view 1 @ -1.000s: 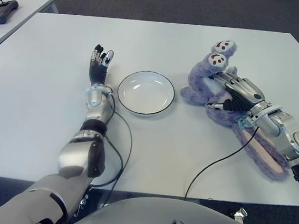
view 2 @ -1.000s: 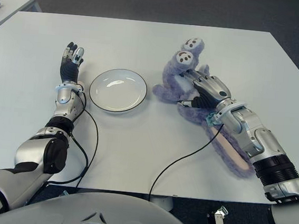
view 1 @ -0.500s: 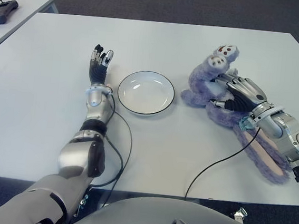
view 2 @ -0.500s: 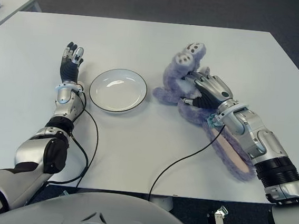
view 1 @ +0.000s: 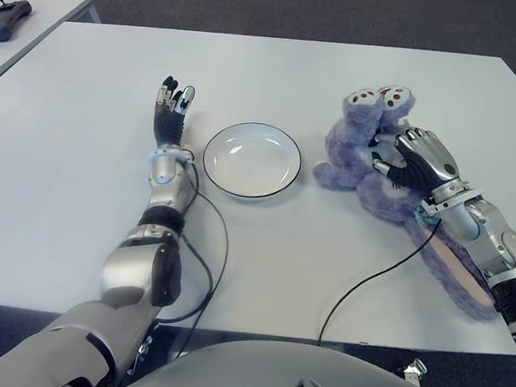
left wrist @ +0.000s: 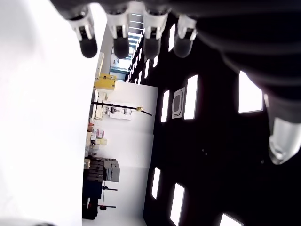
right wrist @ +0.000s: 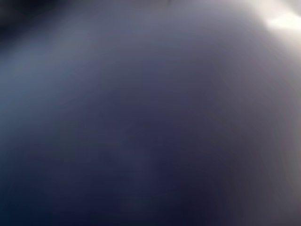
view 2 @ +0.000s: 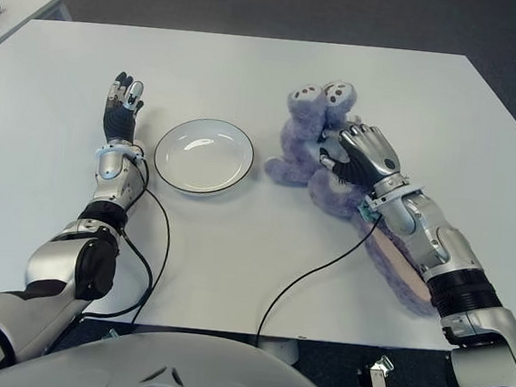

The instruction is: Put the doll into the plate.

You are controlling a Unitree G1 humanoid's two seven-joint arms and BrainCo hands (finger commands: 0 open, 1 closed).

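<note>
The doll [view 1: 358,153] is a purple plush with two spotted feet, lying on the white table [view 1: 342,83] to the right of the plate. Its long ear [view 1: 456,268] trails toward the table's right front under my right forearm. My right hand [view 1: 407,162] is curled over the doll's body and grips it. The right wrist view is filled with purple fur. The plate [view 1: 252,160] is white with a dark rim and holds nothing. My left hand [view 1: 172,110] shows left of the plate with its fingers straight and spread, holding nothing.
A black cable [view 1: 367,291] runs from my right wrist to the table's front edge. Another cable [view 1: 211,253] loops beside my left forearm. A second table with a dark handheld device [view 1: 2,21] stands at the far left.
My right hand has rolled over the doll and closed on it. The doll's feet have gone from one behind the other to side by side, and its body has hardly moved. The left arm has not moved.
</note>
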